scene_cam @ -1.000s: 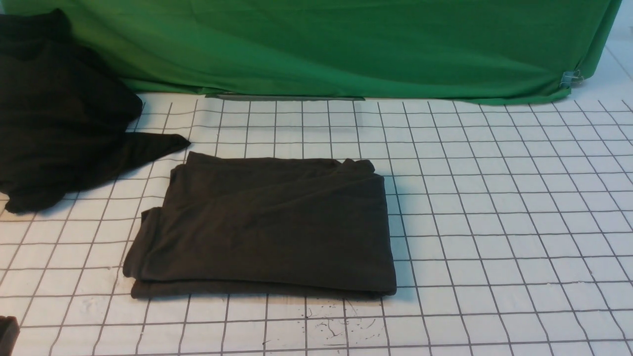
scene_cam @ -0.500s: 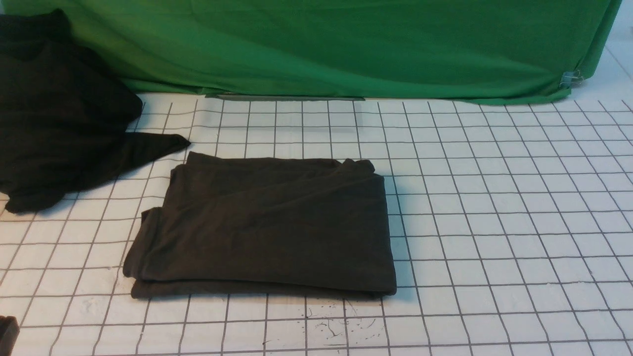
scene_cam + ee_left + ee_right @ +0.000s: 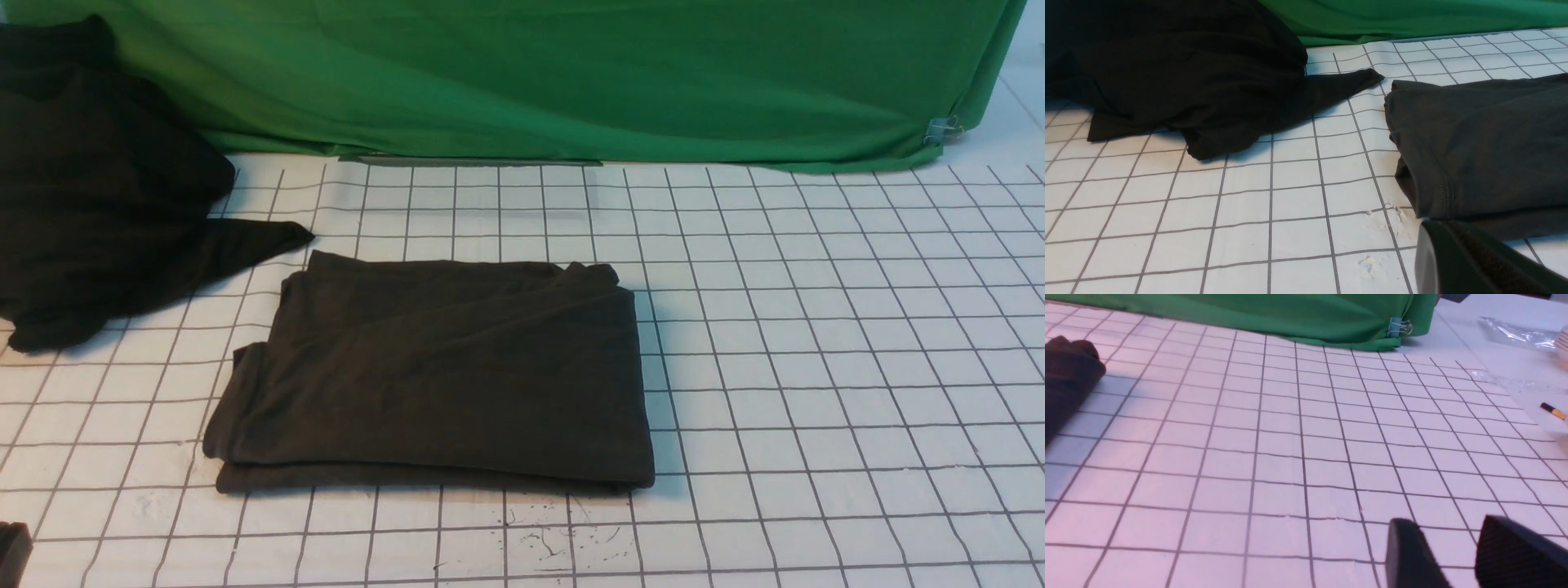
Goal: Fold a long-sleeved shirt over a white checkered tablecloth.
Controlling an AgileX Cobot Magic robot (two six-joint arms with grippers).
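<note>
Green backdrop cloth [image 3: 571,73] hangs behind the counter, where the white checkered tablecloth [image 3: 816,327] carries the long-sleeved shirt [image 3: 441,376] folded into a compact rectangle near the middle, just beside a crumpled black garment [image 3: 98,188] at the far left. The left gripper [image 3: 1478,261] has its jaws closed on nothing, and the right gripper [image 3: 1457,555] holds its jaws partly apart over bare cloth. I judge the folding essentially done, so the best finish is keeping both arms clear, nudging only the ragged left edge if neatness matters.
</note>
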